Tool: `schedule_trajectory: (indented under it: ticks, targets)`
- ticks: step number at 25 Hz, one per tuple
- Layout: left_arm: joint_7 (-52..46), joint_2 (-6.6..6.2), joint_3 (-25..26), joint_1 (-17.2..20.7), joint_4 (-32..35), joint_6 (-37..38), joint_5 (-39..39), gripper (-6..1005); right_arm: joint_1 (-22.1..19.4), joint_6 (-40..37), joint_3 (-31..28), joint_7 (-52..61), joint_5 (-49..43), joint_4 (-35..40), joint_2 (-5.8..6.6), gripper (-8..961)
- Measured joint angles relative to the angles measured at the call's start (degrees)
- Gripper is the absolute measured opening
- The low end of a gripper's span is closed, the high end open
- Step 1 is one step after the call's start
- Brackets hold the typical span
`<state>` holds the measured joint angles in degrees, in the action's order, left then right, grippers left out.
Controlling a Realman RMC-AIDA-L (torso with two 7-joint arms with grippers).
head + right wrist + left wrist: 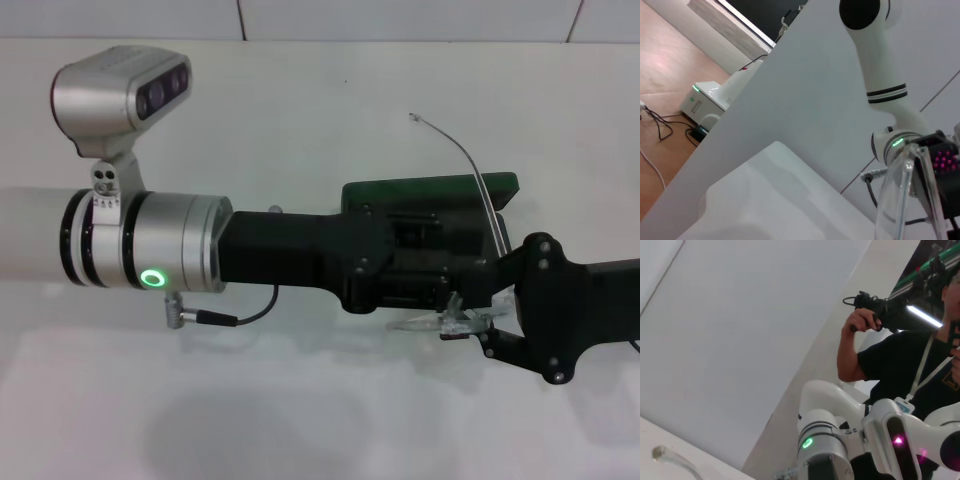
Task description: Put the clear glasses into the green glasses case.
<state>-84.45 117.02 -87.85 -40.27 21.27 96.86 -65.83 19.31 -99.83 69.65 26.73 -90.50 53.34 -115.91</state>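
The clear glasses (462,318) are clamped in the right gripper (478,325) just beside the open green glasses case (430,190); insertion is left. The left gripper (405,265) is part open and empty.

A white worktop (300,110) is spreading to its far edge, meeting a white tiled wall (400,18). Beyond its side edge, wooden flooring (670,65) is showing, with black cables (655,127) lying on it.

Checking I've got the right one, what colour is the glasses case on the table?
Dark green, best seen in the head view.
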Motion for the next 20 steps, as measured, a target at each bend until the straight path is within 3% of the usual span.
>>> schedule_trajectory:
  ticks: [13,20]
  targets:
    - [2.7,-1.20,6.0,1.7,0.0,0.0,0.3,603,-0.4,-2.3,-0.6,-1.6,0.2,-2.1,0.24,125]
    - [11.7,-2.73,14.0,8.1,-0.1,-4.9,0.0,603,0.1,-9.2,-3.8,-0.3,2.3,-5.2,0.36,125]
